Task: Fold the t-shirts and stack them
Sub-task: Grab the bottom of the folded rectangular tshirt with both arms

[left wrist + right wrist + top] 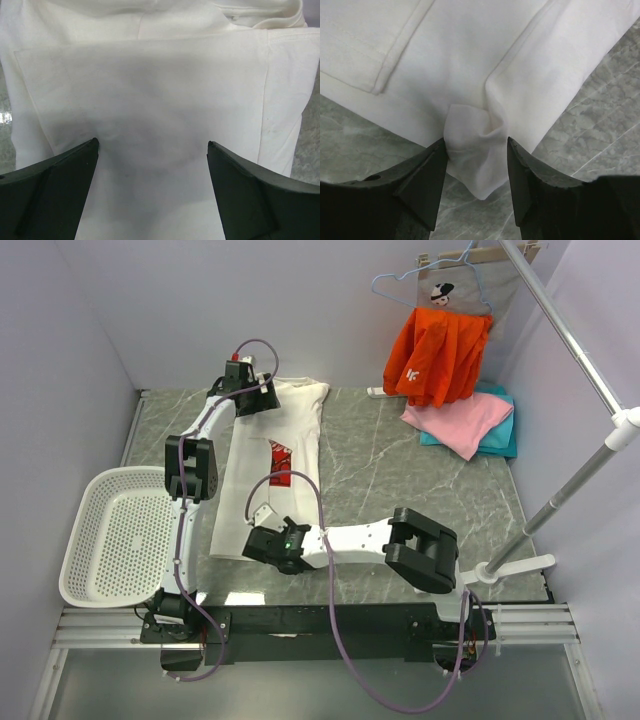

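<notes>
1. Marbled bench [400,470] carries the white t-shirt [290,430], lying long and narrow, left of centre.
2. Right hand [476,145] is closing on its near hem; left hand [152,145] hovers wide open, empty, over the far end.
3. The hem is probably best carried forward level, keeping edges aligned.

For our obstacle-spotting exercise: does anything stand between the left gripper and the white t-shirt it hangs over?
Nothing visible does. The left gripper is open directly over bare cloth of the white t-shirt. The right gripper is closing on the shirt's near edge, at the opposite end.

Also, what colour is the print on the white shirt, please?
The print is red, best seen in the top view.
</notes>
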You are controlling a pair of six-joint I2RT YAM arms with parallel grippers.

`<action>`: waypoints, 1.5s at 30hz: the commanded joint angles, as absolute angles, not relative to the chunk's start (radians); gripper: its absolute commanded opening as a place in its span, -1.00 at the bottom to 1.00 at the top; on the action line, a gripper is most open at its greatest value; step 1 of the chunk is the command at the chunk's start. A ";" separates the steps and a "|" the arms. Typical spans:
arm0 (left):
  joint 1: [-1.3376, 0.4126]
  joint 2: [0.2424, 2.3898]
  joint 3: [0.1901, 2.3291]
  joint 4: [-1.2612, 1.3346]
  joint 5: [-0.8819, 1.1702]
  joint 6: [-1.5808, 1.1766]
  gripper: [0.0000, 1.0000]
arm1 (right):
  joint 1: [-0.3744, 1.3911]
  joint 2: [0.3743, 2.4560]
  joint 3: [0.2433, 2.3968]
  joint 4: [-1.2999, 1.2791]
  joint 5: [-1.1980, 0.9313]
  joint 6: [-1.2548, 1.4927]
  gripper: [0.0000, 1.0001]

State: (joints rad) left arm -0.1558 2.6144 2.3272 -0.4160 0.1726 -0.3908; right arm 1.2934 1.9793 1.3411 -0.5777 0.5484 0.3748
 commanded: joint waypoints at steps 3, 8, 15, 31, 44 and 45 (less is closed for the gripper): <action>-0.150 2.632 2.283 -0.525 0.193 -0.414 0.94 | 1.295 1.953 1.333 -0.566 0.543 0.361 -0.10; -0.150 2.632 2.283 -0.525 0.196 -0.414 0.94 | 1.296 1.930 1.327 -0.560 0.543 0.359 -1.00; -0.150 2.632 2.283 -0.526 0.199 -0.410 0.94 | 1.296 1.798 1.293 -0.583 0.552 0.350 -0.75; -0.150 2.651 2.296 -0.538 0.196 -0.402 0.94 | 1.299 1.700 1.204 -0.690 0.271 0.305 -0.39; -0.150 2.542 2.168 -0.526 0.156 -0.399 0.94 | 1.229 1.640 1.178 -0.710 0.573 0.463 0.34; -0.150 2.467 2.119 -0.496 0.161 -0.399 0.94 | 1.191 1.646 1.181 -0.698 0.555 0.474 0.36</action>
